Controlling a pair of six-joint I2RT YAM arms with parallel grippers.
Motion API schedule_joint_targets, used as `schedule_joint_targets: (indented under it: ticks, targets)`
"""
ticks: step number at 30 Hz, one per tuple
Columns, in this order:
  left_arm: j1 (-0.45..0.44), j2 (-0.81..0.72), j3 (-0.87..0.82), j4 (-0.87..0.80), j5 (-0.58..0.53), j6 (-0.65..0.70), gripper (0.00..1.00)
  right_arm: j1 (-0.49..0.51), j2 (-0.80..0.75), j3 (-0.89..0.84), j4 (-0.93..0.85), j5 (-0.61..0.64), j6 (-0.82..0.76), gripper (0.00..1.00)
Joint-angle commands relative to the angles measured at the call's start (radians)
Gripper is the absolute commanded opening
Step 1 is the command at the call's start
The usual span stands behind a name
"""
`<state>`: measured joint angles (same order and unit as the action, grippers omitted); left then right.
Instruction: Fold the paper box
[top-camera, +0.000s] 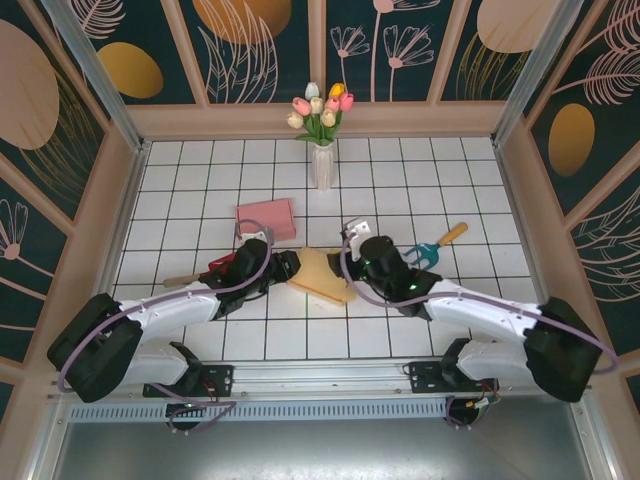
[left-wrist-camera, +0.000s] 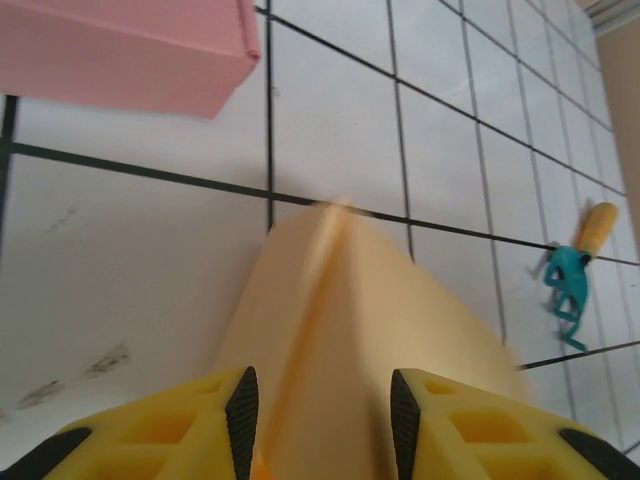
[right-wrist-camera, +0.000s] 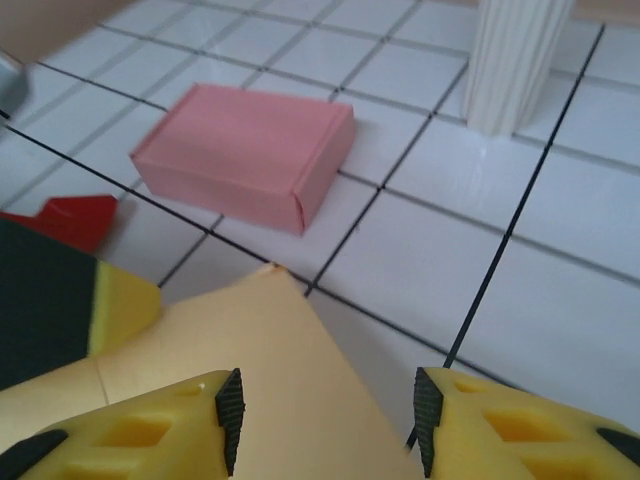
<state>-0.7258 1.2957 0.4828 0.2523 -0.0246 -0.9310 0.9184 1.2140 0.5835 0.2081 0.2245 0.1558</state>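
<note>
The tan paper box (top-camera: 322, 280) lies partly folded on the tiles between my two grippers. My left gripper (top-camera: 288, 268) is at its left corner. In the left wrist view the left gripper (left-wrist-camera: 322, 415) is open, and a raised crease of the paper box (left-wrist-camera: 360, 310) runs between its pads, with paper spreading past both fingers. My right gripper (top-camera: 347, 262) is at the box's right side. In the right wrist view the right gripper (right-wrist-camera: 328, 420) is open. A flap of the paper box (right-wrist-camera: 250, 350) lies by its left pad and bare tile shows by its right pad.
A closed pink box (top-camera: 266, 218) sits just behind the left gripper. A white vase of tulips (top-camera: 322, 165) stands further back. A teal tool with an orange handle (top-camera: 438, 247) lies to the right. A red tool (top-camera: 215, 265) lies by the left arm.
</note>
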Motion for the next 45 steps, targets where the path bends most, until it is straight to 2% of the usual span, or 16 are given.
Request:
schedule_joint_targets:
  ticks: [1, 5, 10, 17, 19, 25, 31, 34, 37, 41, 45]
  targets:
    - [-0.001, -0.005, -0.024, -0.078, -0.046, 0.039, 0.44, 0.041, 0.101, 0.027, 0.058, 0.15, 0.095, 0.51]
    - [-0.002, -0.026, -0.025, -0.09, -0.053, 0.035, 0.45, 0.071, 0.252, 0.087, 0.052, 0.18, 0.094, 0.52]
    - [-0.002, -0.077, -0.042, -0.105, -0.065, 0.036, 0.44, 0.089, 0.364, 0.114, 0.057, 0.19, 0.097, 0.52]
    - [-0.002, -0.171, -0.052, -0.174, -0.135, 0.073, 0.46, 0.121, 0.411, 0.113, 0.076, 0.249, 0.071, 0.53]
    - [-0.003, -0.204, -0.052, -0.19, -0.132, 0.083, 0.49, 0.132, 0.415, 0.102, 0.096, 0.252, 0.055, 0.53]
    - [-0.003, -0.255, -0.132, -0.157, -0.099, 0.045, 0.5, 0.142, 0.416, 0.048, 0.166, 0.245, 0.017, 0.53]
    - [-0.014, -0.21, -0.119, -0.135, -0.1, 0.069, 0.53, 0.14, 0.391, -0.016, 0.255, 0.192, -0.064, 0.53]
    - [-0.034, -0.179, -0.132, -0.064, -0.084, 0.041, 0.56, 0.135, 0.378, -0.032, 0.272, 0.116, -0.115, 0.53]
    - [-0.051, -0.132, -0.147, 0.013, -0.071, 0.008, 0.61, 0.134, 0.384, -0.021, 0.246, 0.112, -0.131, 0.53]
    - [-0.059, -0.087, -0.131, 0.005, -0.15, 0.006, 0.66, 0.134, 0.371, -0.05, 0.283, 0.094, -0.145, 0.54]
    - [-0.066, -0.036, -0.096, -0.042, -0.146, -0.013, 0.67, 0.134, 0.358, -0.073, 0.305, 0.089, -0.15, 0.53]
